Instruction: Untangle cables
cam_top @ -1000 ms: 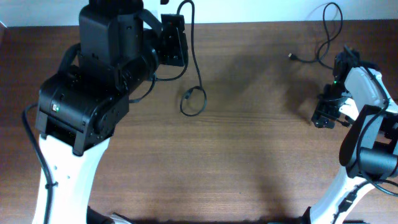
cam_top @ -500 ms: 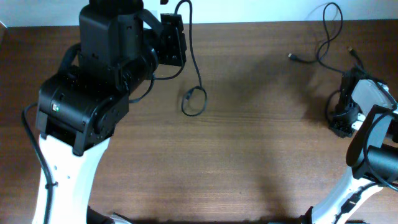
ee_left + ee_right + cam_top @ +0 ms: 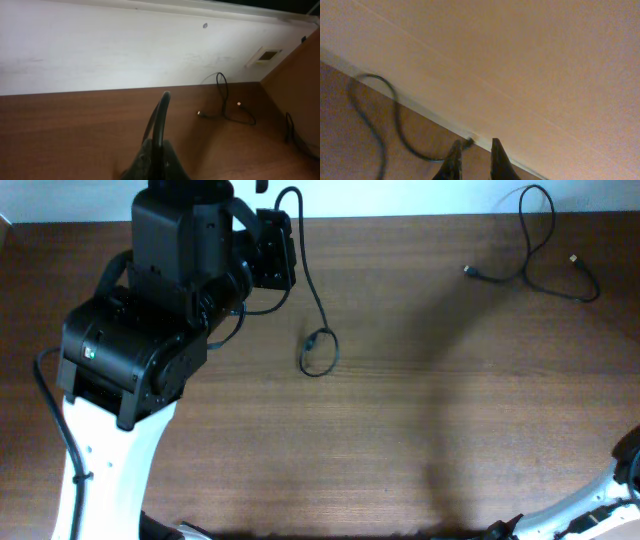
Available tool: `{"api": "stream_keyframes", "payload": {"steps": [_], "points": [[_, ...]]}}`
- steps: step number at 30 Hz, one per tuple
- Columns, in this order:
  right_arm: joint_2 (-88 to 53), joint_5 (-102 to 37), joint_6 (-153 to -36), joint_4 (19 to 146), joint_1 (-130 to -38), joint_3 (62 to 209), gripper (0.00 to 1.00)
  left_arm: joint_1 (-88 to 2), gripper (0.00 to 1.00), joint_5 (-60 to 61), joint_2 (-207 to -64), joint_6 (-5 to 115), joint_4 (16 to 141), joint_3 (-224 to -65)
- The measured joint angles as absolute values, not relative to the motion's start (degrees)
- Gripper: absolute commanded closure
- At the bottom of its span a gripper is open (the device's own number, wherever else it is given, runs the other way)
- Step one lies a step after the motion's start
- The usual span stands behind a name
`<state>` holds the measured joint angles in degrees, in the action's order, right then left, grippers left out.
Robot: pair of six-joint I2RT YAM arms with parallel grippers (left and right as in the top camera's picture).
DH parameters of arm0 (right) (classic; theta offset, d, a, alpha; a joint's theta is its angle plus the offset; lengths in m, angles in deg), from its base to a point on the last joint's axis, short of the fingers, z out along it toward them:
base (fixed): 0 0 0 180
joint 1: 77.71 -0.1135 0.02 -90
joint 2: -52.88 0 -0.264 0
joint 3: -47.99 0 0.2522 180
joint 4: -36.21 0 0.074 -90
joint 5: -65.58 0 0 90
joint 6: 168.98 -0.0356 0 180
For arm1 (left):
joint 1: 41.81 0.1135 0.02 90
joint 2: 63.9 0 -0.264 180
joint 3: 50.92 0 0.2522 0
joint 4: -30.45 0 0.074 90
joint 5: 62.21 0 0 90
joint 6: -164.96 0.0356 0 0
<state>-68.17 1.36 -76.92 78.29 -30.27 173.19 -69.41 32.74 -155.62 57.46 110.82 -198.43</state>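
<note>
The left arm fills the near left of the counter, its black housing reaching toward the back edge. The left pincer is clamped on the looped cable, whose strand rises straight up out of the closed fingers in the left wrist view. From overhead, that cable arcs over at the back edge beside the pincer. It then runs down toward the middle of the counter and ends in a small loop hanging in the air, well apart from everything else.

The right pincer has its fingers closed. It faces the right edge and the side wall, and a blurred black cord curves across the left of its view.

Farther back, at the far right corner, the far cable lies loose. It makes a loop close to the wall, with a dark plug pointing left and a gold tip to the right.
</note>
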Motion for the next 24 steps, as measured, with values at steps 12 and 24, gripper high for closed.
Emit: {"api": "stream_keyframes", "payload": {"steps": [12, 24], "points": [[-83.41, -8.69, -81.55, 81.70, -29.81, 172.73, 0.01, -69.41, 0.99, 32.72, -155.62, 57.44, 112.20, -198.43], [-63.36, -20.28, -85.02, 91.01, -44.52, 174.52, 0.01, -69.41, 1.00, 32.72, -155.62, 57.46, 114.25, -198.46]]}}
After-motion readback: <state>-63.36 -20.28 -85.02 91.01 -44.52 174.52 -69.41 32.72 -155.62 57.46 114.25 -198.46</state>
